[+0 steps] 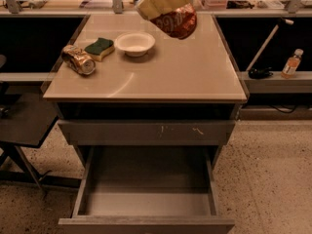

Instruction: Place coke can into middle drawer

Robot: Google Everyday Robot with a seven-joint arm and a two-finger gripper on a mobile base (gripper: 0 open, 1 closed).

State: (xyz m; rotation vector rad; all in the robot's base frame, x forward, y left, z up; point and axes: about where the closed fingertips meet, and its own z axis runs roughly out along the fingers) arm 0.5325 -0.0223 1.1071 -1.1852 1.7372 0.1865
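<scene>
Over one cabinet top (195,77) the tool (163,6) clasps one coke can (176,23), one middle drawer (146,204) open below.

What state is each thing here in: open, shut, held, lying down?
gripper: shut on the coke can, high over the back of the cabinet top
coke can: held in the air, tilted
middle drawer: pulled open
scratched drawer front: shut
brownish-gold can: lying on its side
white bowl: upright
green sponge: lying flat
</scene>
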